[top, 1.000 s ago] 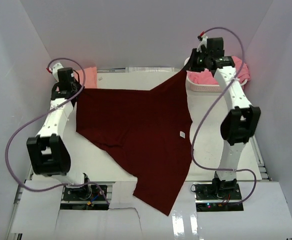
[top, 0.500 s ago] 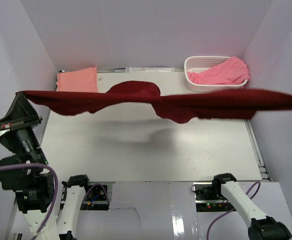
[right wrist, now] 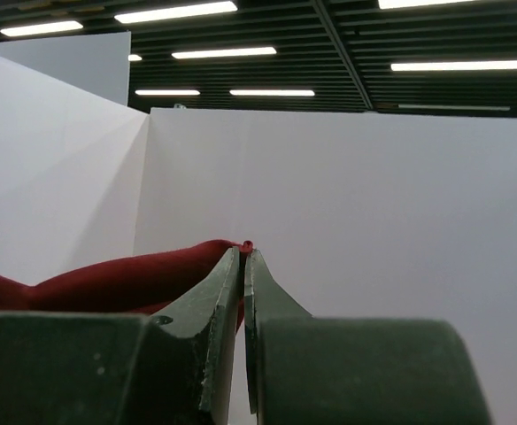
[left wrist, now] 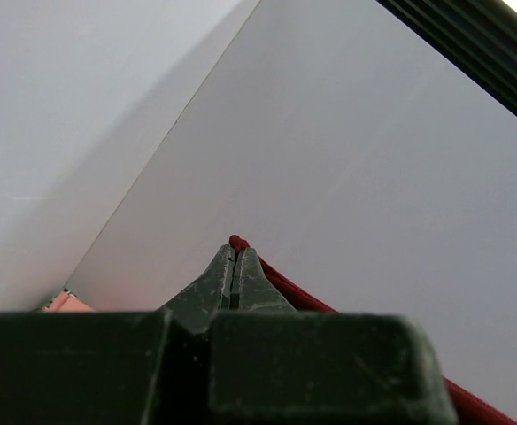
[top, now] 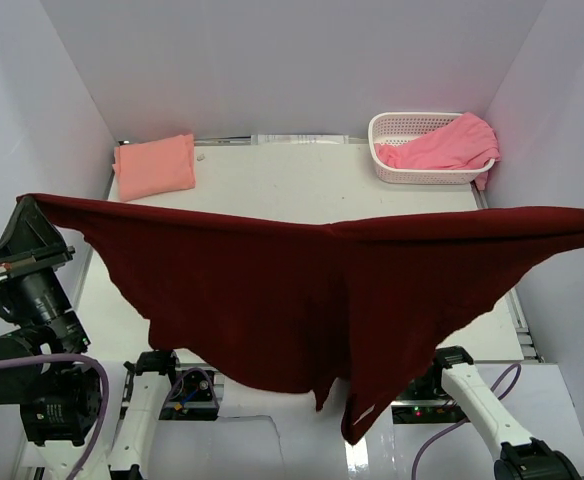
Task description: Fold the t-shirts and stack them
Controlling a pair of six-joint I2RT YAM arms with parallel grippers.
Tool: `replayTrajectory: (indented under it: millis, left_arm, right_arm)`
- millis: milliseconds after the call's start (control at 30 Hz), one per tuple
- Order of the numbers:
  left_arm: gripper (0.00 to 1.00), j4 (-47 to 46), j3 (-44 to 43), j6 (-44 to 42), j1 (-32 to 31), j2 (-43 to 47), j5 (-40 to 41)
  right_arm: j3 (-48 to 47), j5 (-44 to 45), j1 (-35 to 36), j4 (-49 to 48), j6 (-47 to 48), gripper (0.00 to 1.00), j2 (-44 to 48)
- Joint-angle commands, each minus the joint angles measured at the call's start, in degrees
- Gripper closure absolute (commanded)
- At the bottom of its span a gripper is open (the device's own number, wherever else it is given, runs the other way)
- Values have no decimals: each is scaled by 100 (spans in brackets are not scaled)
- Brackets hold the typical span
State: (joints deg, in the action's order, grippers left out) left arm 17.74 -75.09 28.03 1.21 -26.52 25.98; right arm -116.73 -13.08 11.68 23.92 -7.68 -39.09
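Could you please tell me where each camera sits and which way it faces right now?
Top external: above and behind the arms, looking down at the table and the spread maroon t-shirt; left arm and right arm show.
Left wrist: on the raised left arm, facing the white walls; left gripper shut on the shirt's edge.
Right wrist: facing the white walls and ceiling lights; right gripper shut on the shirt.
Shared: all three show the maroon t-shirt.
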Motion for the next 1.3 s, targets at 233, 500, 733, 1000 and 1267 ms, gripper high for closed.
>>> replayTrajectory:
  millis: [233, 500, 733, 1000, 1267]
  left_arm:
    - [100, 633, 2172, 676, -25, -1002, -92]
    - [100, 310, 2554, 845, -25, -3951, 65]
    - [100, -629, 1789, 599, -16, -5887, -136]
    - [100, -929, 1119, 177, -25, -6998, -31]
    - [100, -1229, 752, 185, 204, -7542, -514]
  right_arm:
    - [3265, -281, 18, 651, -1664, 92, -1961]
    - [4283, -704, 53, 251, -1465, 92, -4684]
    - [2895, -845, 80, 158, -1139, 92, -6854]
    - [1496, -889, 80, -72, -1007, 92, -8140]
    - [-270, -924, -95, 368, -972, 92, -9379]
